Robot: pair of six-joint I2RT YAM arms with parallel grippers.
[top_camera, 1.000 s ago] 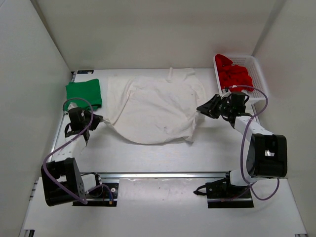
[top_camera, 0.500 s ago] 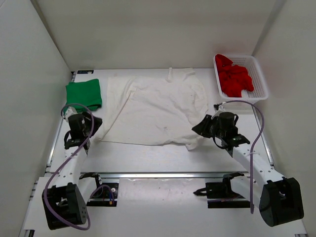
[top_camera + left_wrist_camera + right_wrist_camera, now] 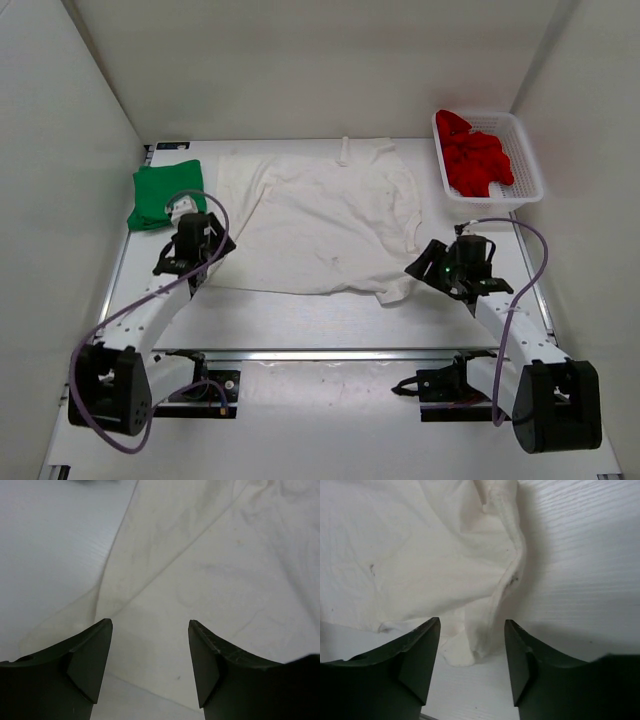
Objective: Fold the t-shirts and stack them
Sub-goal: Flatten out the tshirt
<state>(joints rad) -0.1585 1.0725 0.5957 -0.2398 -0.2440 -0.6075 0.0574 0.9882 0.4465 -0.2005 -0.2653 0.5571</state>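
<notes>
Your left tool (image 3: 150, 625) stands wide open and empty over the near-left corner of the white shirt (image 3: 320, 220). Your right tool (image 3: 472, 622) is about half open, gripping nothing, above the near-right corner. The shirt lies spread flat mid-worktop (image 3: 300, 320), its near hem running left to right between the 2 tools. The green shirt (image 3: 165, 195) sits folded far left, long side left-right. The red shirt (image 3: 475, 160) is bunched in the basket (image 3: 522, 150) far right.
</notes>
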